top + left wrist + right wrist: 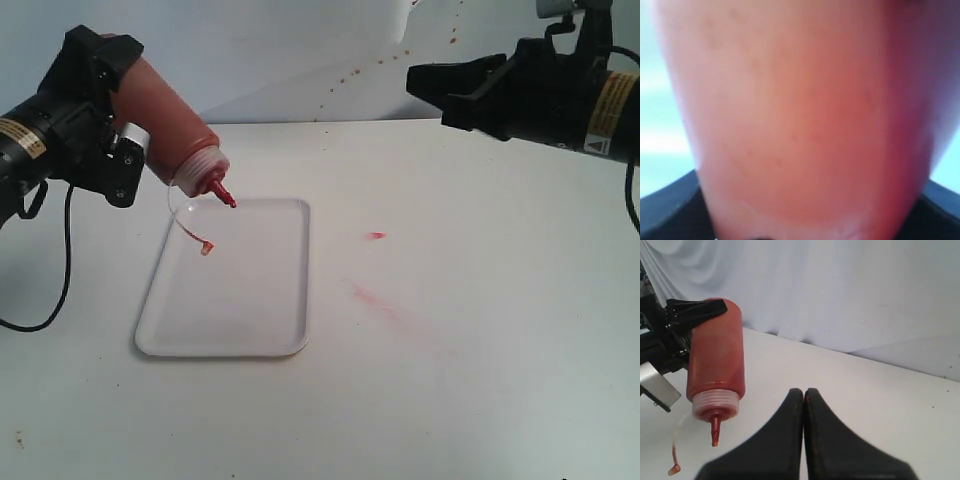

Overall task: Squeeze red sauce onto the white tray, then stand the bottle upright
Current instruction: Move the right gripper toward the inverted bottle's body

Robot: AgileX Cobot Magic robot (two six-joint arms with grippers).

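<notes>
Above the far end of the white tray (230, 325), our left fingers (100, 52) are gripping the bottle (165, 115), nozzle (220, 191) pointing down; right fingers (782, 440) are hanging closed, empty; we are aiming for a slow squeeze

Can't pull anything sharp out of the left wrist view: just a blurry orange-red wall of bottle (800, 120), cropped at the top and bottom, plus dark out-of-focus slivers of the left fingers (667, 212) in two corners. Can't see the bottle's base from the exterior view either, buried behind those fingers. Losing the left arm (30, 140) to the frame edge there, same with the right arm (590, 100) opposite. Right fingers (785, 440) cropped along the edge of the right wrist view. Nozzle (220, 190) big enough there to check for a drip.
</notes>
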